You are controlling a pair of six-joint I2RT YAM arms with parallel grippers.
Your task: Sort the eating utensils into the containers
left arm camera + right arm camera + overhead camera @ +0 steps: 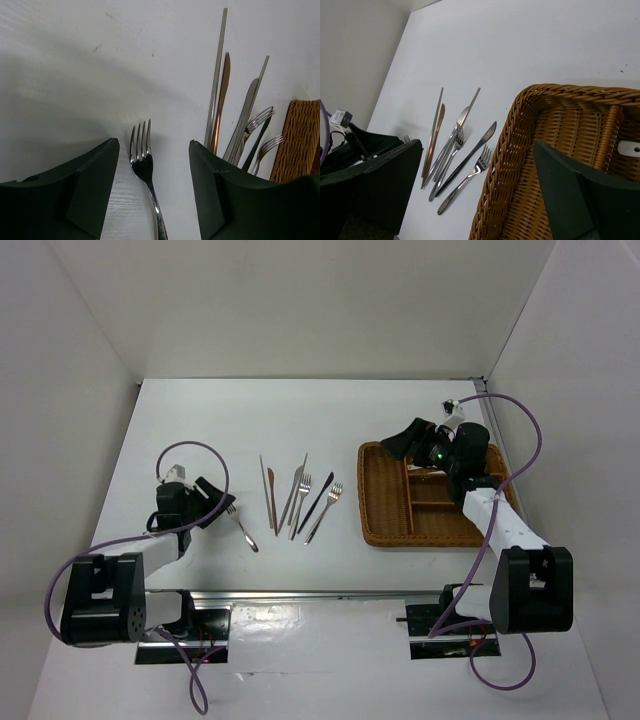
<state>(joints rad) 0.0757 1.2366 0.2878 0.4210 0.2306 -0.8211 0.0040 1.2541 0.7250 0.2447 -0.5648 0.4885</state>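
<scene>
1. Straddling one fork (144, 162) with the left hand (152, 145). Fingers are spread wide and hold nothing. The fork lies flat on the counter (75, 60) between them, tines pointing toward the hand, handle running out away from it.
2. The fork sits closer to one finger than the other, so closing could shove or spin it instead of pinching it.
3. It is thin, flat, shiny metal. Fingers may skid over it, or jam on the counter if the hand drops too low.
4. The grip looks set near the neck, so the long handle may droop or swing once lifted.
5. Right hand (405, 438) is spread wide and empty as far as visible, hanging above the far-left corner of the tray (385, 532). The tray is well apart from the left hand, off to its right.
6. Risk: the arms could meet over the tray if the left one brings the fork there.
7. In the way is a loose bunch of utensils (298, 495) between the left hand and the tray: metal chopsticks, a brown-handled piece (434, 135), a knife, two forks, a dark slim piece (470, 157). A low carry could clip them or the tray's raised rim.
8. One white piece (630, 148), probably a spoon, lies in a compartment just beyond the right hand's finger. Other contents are hidden by the arm.
</scene>
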